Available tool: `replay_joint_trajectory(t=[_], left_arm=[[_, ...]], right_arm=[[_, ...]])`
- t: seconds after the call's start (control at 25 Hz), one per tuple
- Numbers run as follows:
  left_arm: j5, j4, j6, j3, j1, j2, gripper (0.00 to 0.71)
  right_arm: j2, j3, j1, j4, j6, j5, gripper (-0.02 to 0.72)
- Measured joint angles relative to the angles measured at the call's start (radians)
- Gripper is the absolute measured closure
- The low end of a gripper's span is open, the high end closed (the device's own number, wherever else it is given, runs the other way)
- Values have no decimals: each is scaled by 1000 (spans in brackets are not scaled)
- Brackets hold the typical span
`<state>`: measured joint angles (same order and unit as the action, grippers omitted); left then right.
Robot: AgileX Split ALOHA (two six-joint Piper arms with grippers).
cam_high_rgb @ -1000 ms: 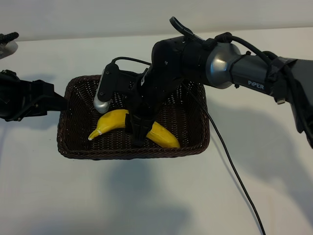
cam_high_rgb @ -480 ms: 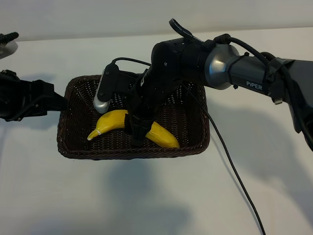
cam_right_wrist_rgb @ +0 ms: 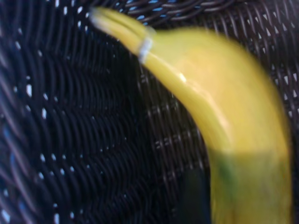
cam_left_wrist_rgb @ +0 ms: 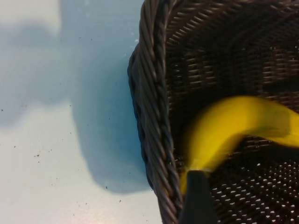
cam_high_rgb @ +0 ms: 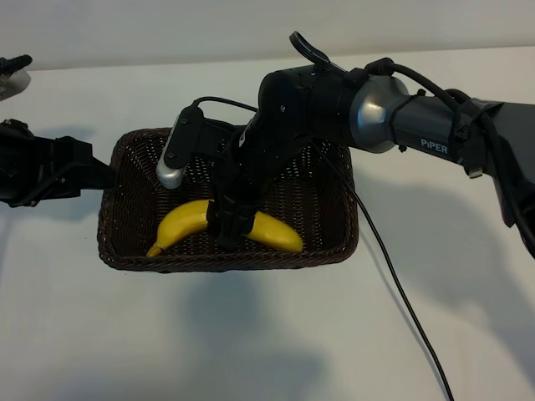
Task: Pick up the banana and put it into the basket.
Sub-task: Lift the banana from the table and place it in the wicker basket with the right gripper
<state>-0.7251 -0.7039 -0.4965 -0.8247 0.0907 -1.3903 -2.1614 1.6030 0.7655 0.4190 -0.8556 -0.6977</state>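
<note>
My right gripper (cam_high_rgb: 230,227) hangs low inside the basket (cam_high_rgb: 117,251), pointing steeply down over the middle of the banana (cam_high_rgb: 280,236), and whether its jaws grip the fruit or have let go I cannot tell from here: the dark fingers straddle the yellow body and hide the contact. Directly beneath me the banana lies along the near side of the basket floor, its pale stem tip (cam_high_rgb: 155,250) out to one side toward the braided rim and its blunt end out to the other. In my right wrist view the fruit (cam_right_wrist_rgb: 224,93) is glossy and smooth, bright yellow with a faint greenish patch close to my fingers, curved like a crescent and narrowing to a thin stem. I judge the step in hand to be the release, with the placing itself as good as done, since the banana is already inside the walls. The next move calls for jaws wide enough to clear the rounded skin, then a straight lift so I neither drag the fruit nor catch the weave. Around it the wicker (cam_right_wrist_rgb: 70,116) is dark brown, ribbed and open, with light showing through the gaps; the rim (cam_left_wrist_rgb: 154,116) is a thick twisted braid. Farther off, my left gripper (cam_high_rgb: 100,175) waits just beyond the basket's far end, over the pale, smooth table (cam_high_rgb: 251,351).
</note>
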Motion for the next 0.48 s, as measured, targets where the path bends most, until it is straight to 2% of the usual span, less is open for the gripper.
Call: replay_joint_trajectory(t=[0.12, 0.32, 0.48], left_arm=[[0, 0, 0, 0, 0, 0, 163], [0, 0, -8, 0, 0, 0, 163], [0, 0, -16, 0, 0, 0, 163]], right_arm=[[0, 11, 0, -1, 27, -13, 2], [17, 18, 0, -24, 69, -22, 16], [34, 18, -2, -84, 147, -30, 35]])
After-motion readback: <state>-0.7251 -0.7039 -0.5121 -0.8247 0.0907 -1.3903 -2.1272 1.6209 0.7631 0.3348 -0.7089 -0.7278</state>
